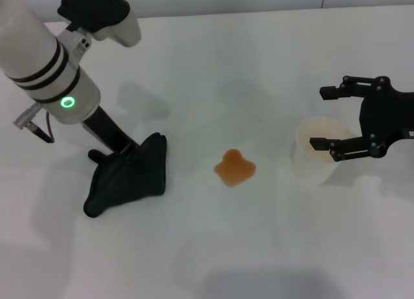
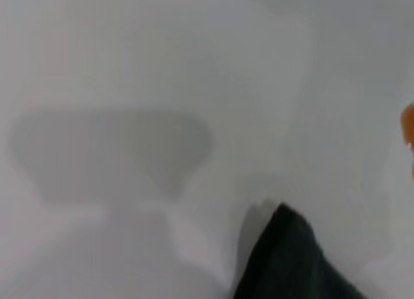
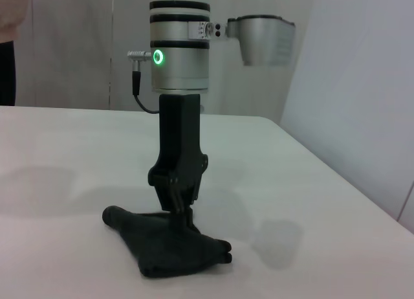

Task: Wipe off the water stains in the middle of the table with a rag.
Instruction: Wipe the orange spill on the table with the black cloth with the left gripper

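From my head view, the rag [image 1: 128, 176] is a black, matte, creased wedge on the table [image 1: 207, 247], its long axis running from a near-left corner up to a far-right peak. My left gripper [image 1: 123, 151] is pinched on its far edge. The orange-brown lobed water stain lies well to its right. My right gripper [image 1: 331, 118] hangs spread wide over a translucent plastic cup [image 1: 310, 158].

My left wrist view shows one dark rag corner [image 2: 291, 260] and a sliver of the stain [image 2: 407, 125].

My right wrist view shows the left gripper [image 3: 181, 211] upright, clamped on the crumpled rag [image 3: 171, 244].
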Tool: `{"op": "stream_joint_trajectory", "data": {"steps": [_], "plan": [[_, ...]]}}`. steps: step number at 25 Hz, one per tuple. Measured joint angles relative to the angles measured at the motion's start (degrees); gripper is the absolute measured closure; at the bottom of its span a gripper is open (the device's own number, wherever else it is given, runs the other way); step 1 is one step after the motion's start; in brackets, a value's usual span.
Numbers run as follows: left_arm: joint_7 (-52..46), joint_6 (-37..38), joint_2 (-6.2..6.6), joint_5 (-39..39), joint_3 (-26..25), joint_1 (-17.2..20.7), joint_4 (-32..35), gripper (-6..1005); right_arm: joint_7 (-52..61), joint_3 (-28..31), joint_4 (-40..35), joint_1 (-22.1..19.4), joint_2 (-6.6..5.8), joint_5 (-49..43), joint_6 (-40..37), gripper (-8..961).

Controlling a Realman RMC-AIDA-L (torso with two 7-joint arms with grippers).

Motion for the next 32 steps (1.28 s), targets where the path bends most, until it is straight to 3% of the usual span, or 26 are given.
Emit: {"op": "stream_joint_trajectory", "data": {"steps": [10,20,26,32], "plan": [[0.5,-2.3,0.0,-2.6,-0.5,0.4,0.5,873,0.0,0.2,0.0,-0.1,0.0,0.1,0.1,96],[0.4,0.5,0.09,-1.5,-0.1,0.4,1.2,797,0.0,0.7,0.0,-0.3,-0.06,0.7,-0.3,96],[0.0,-0.3,-0.05,-1.4,-0.2,1.6,4.9,751,-0.1,1.0,0.0,-0.5,-0.09,0.7,-0.3,96],[0.1,-0.5,-0.08,-1.0,0.1,1.5,5.0,554,-0.1,1.4,0.1,-0.6,-0.09,0.8,-0.3,96]]}}
